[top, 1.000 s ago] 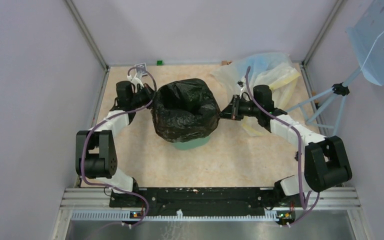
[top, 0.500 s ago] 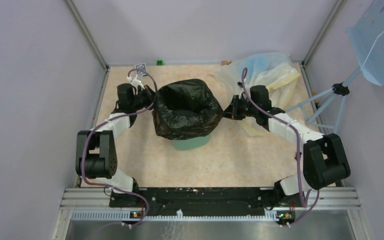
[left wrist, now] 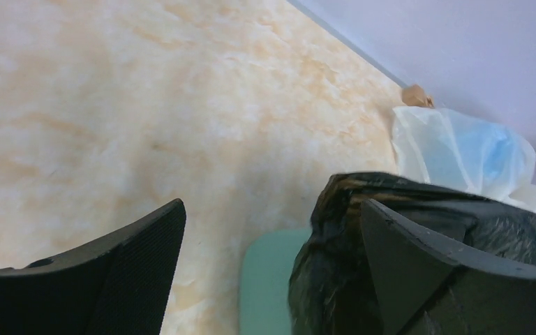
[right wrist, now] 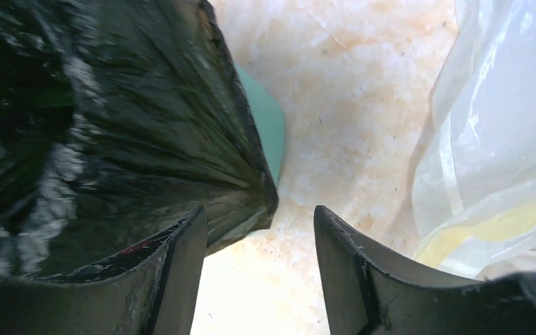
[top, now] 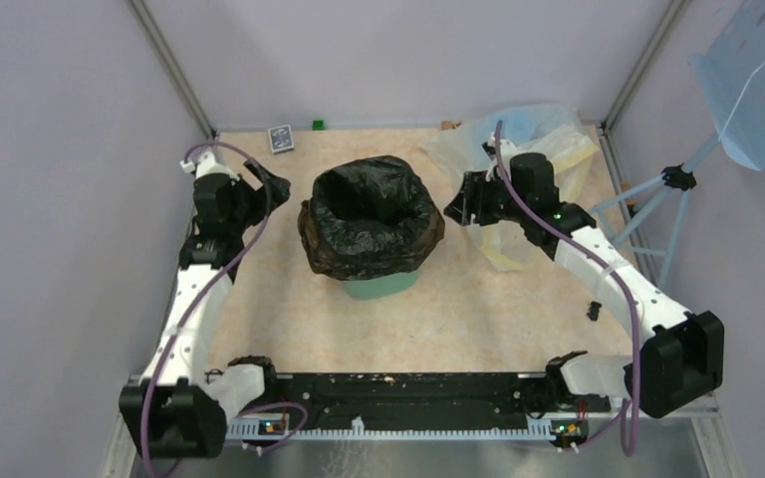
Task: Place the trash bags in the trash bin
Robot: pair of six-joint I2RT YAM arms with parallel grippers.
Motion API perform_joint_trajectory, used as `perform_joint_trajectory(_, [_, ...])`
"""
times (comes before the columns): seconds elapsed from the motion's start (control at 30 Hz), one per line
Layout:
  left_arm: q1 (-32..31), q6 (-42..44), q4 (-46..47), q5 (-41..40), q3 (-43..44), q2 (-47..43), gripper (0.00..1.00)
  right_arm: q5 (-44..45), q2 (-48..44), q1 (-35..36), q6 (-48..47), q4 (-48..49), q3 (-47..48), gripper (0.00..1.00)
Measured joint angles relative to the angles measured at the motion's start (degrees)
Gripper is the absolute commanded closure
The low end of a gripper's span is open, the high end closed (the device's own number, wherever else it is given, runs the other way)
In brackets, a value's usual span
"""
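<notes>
On the left, the left arm reaches up along the left side of the beige marbled tabletop (top: 289,319). The left gripper (top: 264,189) points right toward the middle of the table. Its two black fingers (left wrist: 132,279) are spread wide with nothing between them, and it stands apart from the bag. Beyond it, near the far edge, a small dark patterned card (top: 280,137) lies flat on the table, and a tiny green block (top: 317,124) sits just to the card's right at the foot of the back wall.

In the middle stands the mint-green plastic bin with smooth tapering walls (top: 379,289). The thin, glossy, crinkly black plastic bag (top: 371,214) sits in it with its mouth open upward. The film is folded out over the rim and hangs down the outside, so only the bin's lower near part shows beneath it. The left wrist view shows a strip of green wall (left wrist: 265,279) under the hanging black film (left wrist: 342,230).

To the right of the bin, the right gripper (top: 461,204) points left at the bag, close to it but clear of it in the top view. Its fingers (right wrist: 174,272) are parted. In the right wrist view a drooping corner of the black film (right wrist: 112,105) shows in the gap ahead of them, unpinched, with green wall (right wrist: 265,118) behind it.

Further right, in the far right corner, is a pale translucent yellowish-blue plastic heap (top: 528,139). Outside the frame on the right, a light-blue perforated metal panel (top: 757,70) stands on a tripod.
</notes>
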Motion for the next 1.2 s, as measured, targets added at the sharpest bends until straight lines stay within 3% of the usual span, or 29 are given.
perform_joint_trajectory(0.1, [0.5,-1.18,-5.4,-2.67,-3.69,-9.66,0.01,0.9,-0.24,1.09,-1.42,-2.67,3.39,0.39])
perform_joint_trajectory(0.23, [0.59,-4.5,-11.82,0.48,-7.52,-21.81,0.03,1.27,-0.24,1.97,-2.73,-6.27,9.44,0.39])
perform_joint_trajectory(0.43, [0.59,-11.41,-13.9,13.11,-12.9,-30.86,0.21,-0.26,0.15,5.25,-5.57,-10.36,17.57,0.55])
perform_joint_trajectory(0.6, [0.59,-16.5,-12.83,23.12,-19.37,-32.17,0.32,1.36,5.09,13.42,-10.12,-16.04,26.88,0.75])
perform_joint_trajectory(0.77, [0.59,-17.94,-11.98,25.94,-21.29,-31.19,0.49,5.79,12.11,20.5,-13.31,-20.39,34.21,1.0])
perform_joint_trajectory(0.93, [0.59,-18.6,-8.68,28.52,-23.15,-28.83,0.78,9.01,19.58,23.87,-15.32,-24.2,39.85,1.0])
perform_joint_trajectory(1.2, [0.59,-16.59,-5.29,28.17,-27.3,-26.49,0.99,15.69,34.03,28.35,-18.93,-33.77,54.14,1.0])
